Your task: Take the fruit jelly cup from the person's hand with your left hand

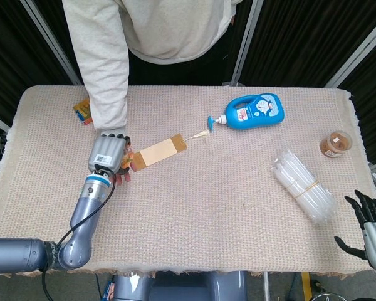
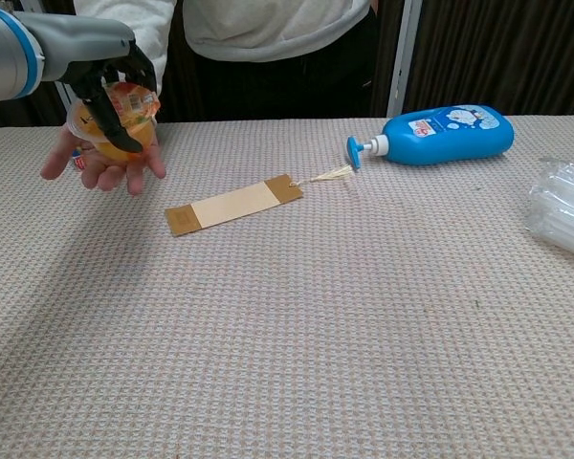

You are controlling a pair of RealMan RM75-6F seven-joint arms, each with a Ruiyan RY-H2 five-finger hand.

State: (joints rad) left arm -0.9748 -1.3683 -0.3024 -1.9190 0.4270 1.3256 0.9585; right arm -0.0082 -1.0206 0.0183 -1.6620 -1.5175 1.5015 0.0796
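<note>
The fruit jelly cup [image 2: 115, 113] sits at the far left of the table, tilted, between the person's hand [image 2: 103, 164] below and the robot's left hand [image 2: 110, 81] above. In the chest view the dark fingers [image 2: 143, 72] curl over the cup's lidded top and down its sides, so the left hand grips the cup while the person's palm lies open under it, fingertips pointing toward the near edge. From the head view the left hand [image 1: 106, 153] covers most of the cup, and only an edge of it and the person's fingertips show beside the hand.

The step in hand looks like the lift-off. To do it well, the fingers should keep even pressure on the cup's walls rather than on the thin lid, and the hand should rise straight up off the palm before drifting anywhere sideways, so that nothing drags across the person's fingers. The cup is tilted, so I would judge a slip toward its lower rim the main risk; levelling it early helps.

Just right of the handover lies a flat cardboard strip [image 2: 234, 205], and further right a blue pump bottle [image 2: 440, 134] on its side. A bundle of clear tubes [image 1: 302, 185] and a small brown-filled cup [image 1: 336, 143] lie far right. The right hand [image 1: 371, 226] hangs off the table's near right corner, fingers apart, holding nothing.
</note>
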